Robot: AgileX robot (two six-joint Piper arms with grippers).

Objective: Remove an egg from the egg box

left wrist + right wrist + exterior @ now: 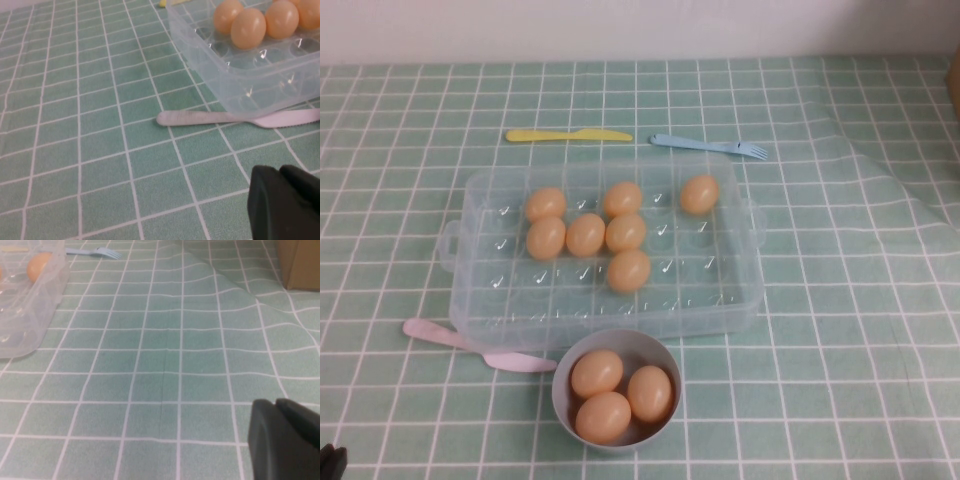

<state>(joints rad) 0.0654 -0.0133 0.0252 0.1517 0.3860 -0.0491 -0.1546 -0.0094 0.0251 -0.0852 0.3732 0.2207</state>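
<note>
Seven small tan-orange eggs (629,270) sat in the clear plastic egg box (480,300); left claw (282,202) together, parked near-left; right claw (285,440) apparently together, well right; best spread, descend straight over nearest egg.

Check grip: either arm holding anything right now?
Nothing held. Left gripper is shut and empty, low beside the pink knife. Right gripper hovers over bare tablecloth, also empty. Eggs untouched.

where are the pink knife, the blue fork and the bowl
pink knife (470,345), high view, middle of the handle
blue fork (712,146), high view, middle of the handle
bowl (566,368), high view, left rim
</note>
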